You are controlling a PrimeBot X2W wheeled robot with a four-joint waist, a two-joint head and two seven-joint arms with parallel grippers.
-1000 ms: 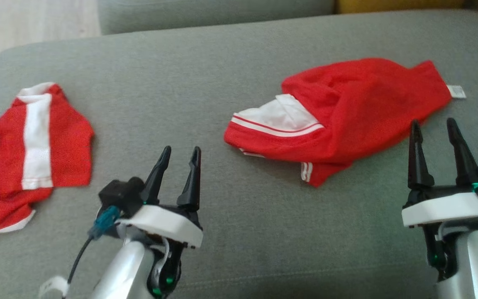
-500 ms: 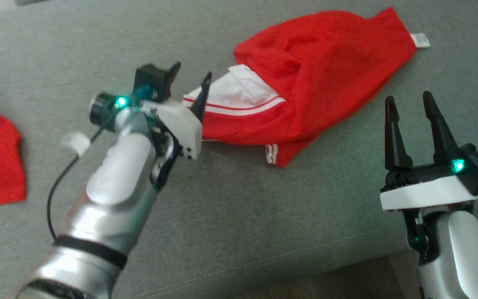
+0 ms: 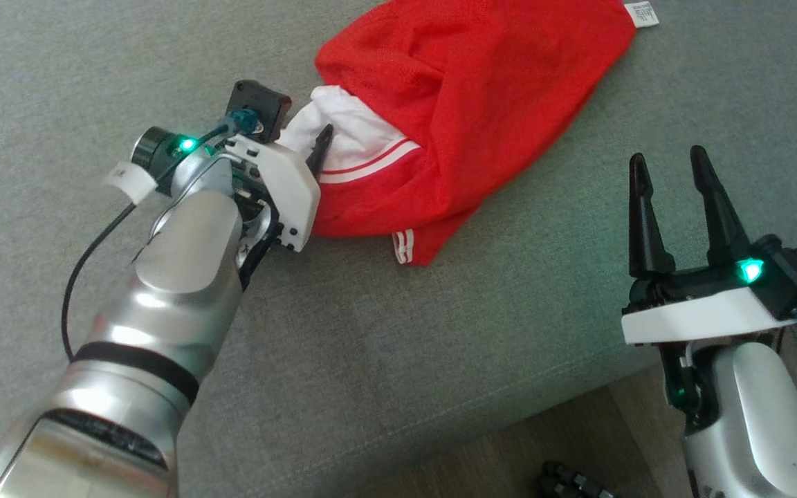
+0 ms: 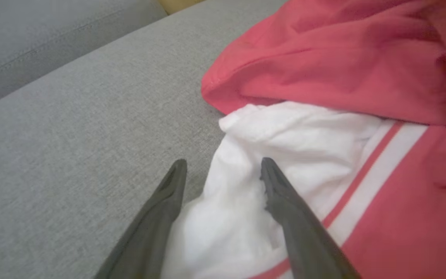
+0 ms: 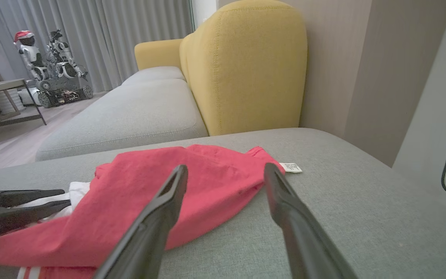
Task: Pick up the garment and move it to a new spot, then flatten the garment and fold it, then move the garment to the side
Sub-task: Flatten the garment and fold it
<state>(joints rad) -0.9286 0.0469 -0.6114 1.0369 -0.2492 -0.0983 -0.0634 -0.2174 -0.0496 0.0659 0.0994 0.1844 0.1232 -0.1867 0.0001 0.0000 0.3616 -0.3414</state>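
The left hand point(image 4: 223, 162) is open around the white edge point(image 4: 285, 131) of the red garment point(image 3: 495, 83). It may grab too little and drop it.

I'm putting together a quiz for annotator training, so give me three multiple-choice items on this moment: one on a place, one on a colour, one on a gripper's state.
1. Where is the left gripper?
A) at the white edge of the red garment
B) over the wooden floor
C) on a yellow backrest

2. What colour is the cushion under the red garment?
A) yellow
B) grey
C) blue

3. How does the right gripper stand?
A) shut on the cloth
B) shut on nothing
C) open, holding nothing

Answers:
1 A: in the left wrist view its fingers straddle the white cloth.
2 B: in the head view grey fabric lies all around the red garment.
3 C: in the head view there is a clear gap between its fingers, and it is apart from the red garment.
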